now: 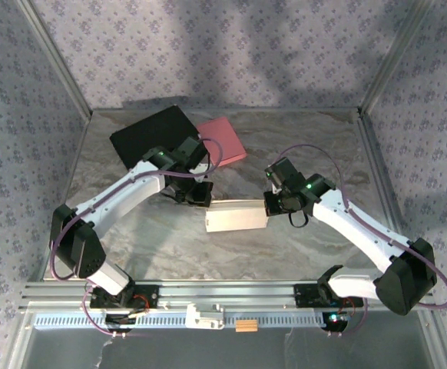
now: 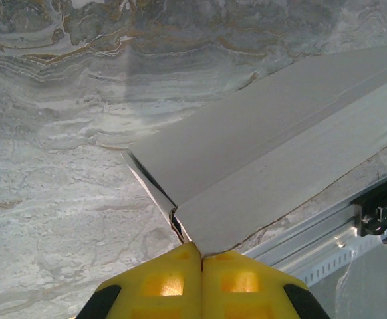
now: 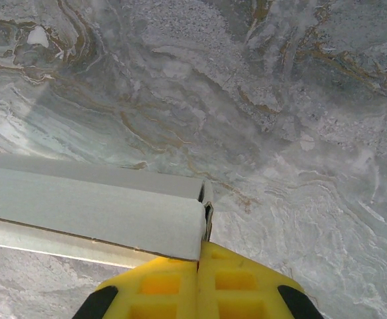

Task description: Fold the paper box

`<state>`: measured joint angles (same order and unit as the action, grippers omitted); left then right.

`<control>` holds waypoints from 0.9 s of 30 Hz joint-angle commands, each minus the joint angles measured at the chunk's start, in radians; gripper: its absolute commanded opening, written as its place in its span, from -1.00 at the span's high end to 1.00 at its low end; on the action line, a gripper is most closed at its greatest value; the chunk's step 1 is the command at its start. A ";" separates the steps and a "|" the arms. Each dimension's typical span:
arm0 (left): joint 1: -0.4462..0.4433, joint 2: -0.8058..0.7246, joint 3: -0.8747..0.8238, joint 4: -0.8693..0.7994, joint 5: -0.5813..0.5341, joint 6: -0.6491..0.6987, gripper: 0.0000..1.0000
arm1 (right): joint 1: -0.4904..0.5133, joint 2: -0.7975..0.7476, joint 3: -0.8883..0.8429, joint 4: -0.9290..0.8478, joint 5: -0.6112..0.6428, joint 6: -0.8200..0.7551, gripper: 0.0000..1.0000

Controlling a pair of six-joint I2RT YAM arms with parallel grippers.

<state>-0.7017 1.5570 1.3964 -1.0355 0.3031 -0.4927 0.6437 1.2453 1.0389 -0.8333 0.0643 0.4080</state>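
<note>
Count: one white folded paper box (image 1: 236, 216), one black flat rectangular sheet (image 1: 150, 134), one pink flat rectangular sheet (image 1: 223, 140), one small tan wooden block (image 1: 246, 326). Two white-and-black robot arms, left arm (image 1: 124, 192) and right arm (image 1: 362, 227), so two yellow-tipped claws: left claw (image 2: 201, 262), right claw (image 3: 199, 266). One grey marble-patterned table (image 1: 323, 146), three patterned fabric walls (image 1: 208, 46) around it.

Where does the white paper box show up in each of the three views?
Top external: paper box just below picture centre.
Left wrist: centre to right, its corner at the left gripper.
Right wrist: lower left, its end at the right gripper.
Shared landmark: the marbled tabletop under it.
</note>
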 commanded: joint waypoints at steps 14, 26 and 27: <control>-0.022 -0.064 -0.108 0.177 -0.032 0.024 1.00 | 0.022 -0.022 -0.034 0.028 -0.003 0.001 1.00; -0.064 -0.142 -0.248 0.293 -0.089 0.031 1.00 | 0.055 -0.121 -0.168 0.091 0.047 -0.020 1.00; -0.069 -0.146 -0.260 0.300 -0.095 0.033 1.00 | 0.057 -0.121 -0.174 0.093 0.047 -0.021 1.00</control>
<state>-0.7494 1.4258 1.1721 -0.7822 0.2123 -0.4782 0.6834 1.1206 0.9062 -0.7212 0.1135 0.4030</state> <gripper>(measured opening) 0.063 0.060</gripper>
